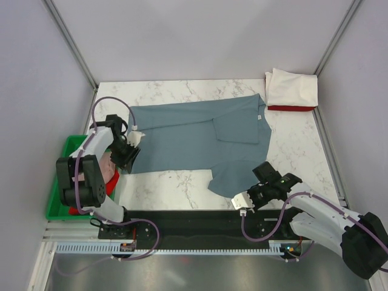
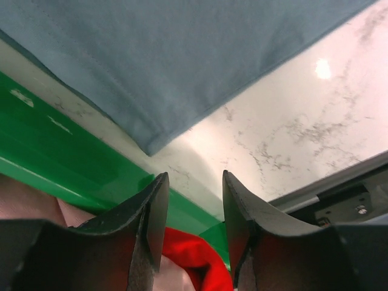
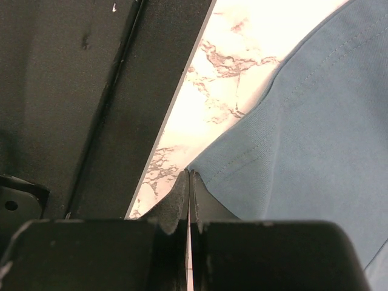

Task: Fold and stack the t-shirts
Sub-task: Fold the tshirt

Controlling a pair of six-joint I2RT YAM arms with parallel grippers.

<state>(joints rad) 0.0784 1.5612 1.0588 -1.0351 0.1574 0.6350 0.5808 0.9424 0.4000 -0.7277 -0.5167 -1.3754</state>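
The slate blue-grey t-shirt (image 1: 194, 136) lies spread on the marble table, its far side folded in, with a small white neck label at its right edge. My left gripper (image 1: 126, 156) is open and empty just off the shirt's near-left corner (image 2: 151, 60), over the table edge by the tray; its fingertips (image 2: 195, 182) hold nothing. My right gripper (image 1: 241, 200) is shut at the shirt's near hem. In the right wrist view the closed tips (image 3: 189, 173) touch the hem corner (image 3: 315, 121), and no cloth shows between them. A folded white shirt (image 1: 292, 88) lies on a red one (image 1: 291, 108) at the back right.
A green plastic tray (image 1: 71, 142) stands off the table's left edge, holding a pale pink shirt (image 1: 108, 167) and a red one (image 1: 111, 185); they also show in the left wrist view, tray (image 2: 73, 151) and red cloth (image 2: 194, 254). A black base strip (image 1: 194, 221) runs along the near edge.
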